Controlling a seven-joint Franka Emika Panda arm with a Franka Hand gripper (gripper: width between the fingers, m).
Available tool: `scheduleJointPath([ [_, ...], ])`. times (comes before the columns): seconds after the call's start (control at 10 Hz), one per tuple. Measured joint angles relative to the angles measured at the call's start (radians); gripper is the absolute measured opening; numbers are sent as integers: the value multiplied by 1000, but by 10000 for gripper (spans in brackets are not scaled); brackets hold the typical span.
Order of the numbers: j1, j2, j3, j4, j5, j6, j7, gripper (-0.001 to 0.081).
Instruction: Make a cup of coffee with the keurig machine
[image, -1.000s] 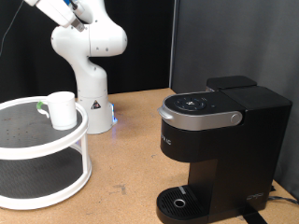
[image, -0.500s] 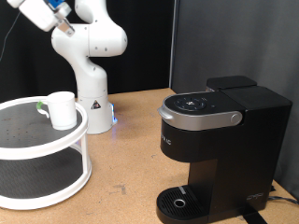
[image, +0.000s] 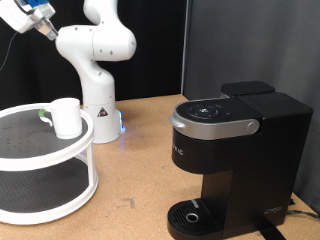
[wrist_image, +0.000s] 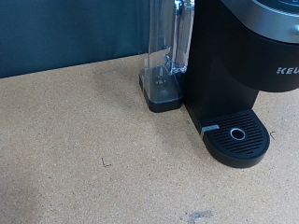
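1. Exterior view: my gripper (image: 40, 22) is high in the corner, far above the white two-tier stand (image: 60, 195) and well apart from everything; only a sliver of it shows, so I cannot tell whether the fingers are spread or closed, and nothing is visibly held.
2. The cup (image: 66, 117) stands upright on the stand's upper tier, near its rim on the side facing the keurig machine (image: 232, 160). I judge it light, rigid and smooth-glazed (so somewhat slippery, and breakable if dropped); pinching the wall at the rim, or across the body, looks the surest hold, though its green handle is clear on the left side.
3. The machine sits on the table (image: 140, 150) well apart from the stand, lid down, its round drip tray (image: 192, 215) bare. It looks heavy and stiff, unlikely to shift.
4. Wrist view: no fingers show. I see the machine (wrist_image: 234, 56), its clear water tank (wrist_image: 166, 51) and drip tray (wrist_image: 237, 135), with no cup on it.
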Motion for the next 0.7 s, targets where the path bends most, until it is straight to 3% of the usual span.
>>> scheduleJointPath([
  [0.3, -10, 0, 0, -16, 0, 36, 2, 0],
  [0.7, -27, 3, 0, -99, -17, 172, 4, 0],
])
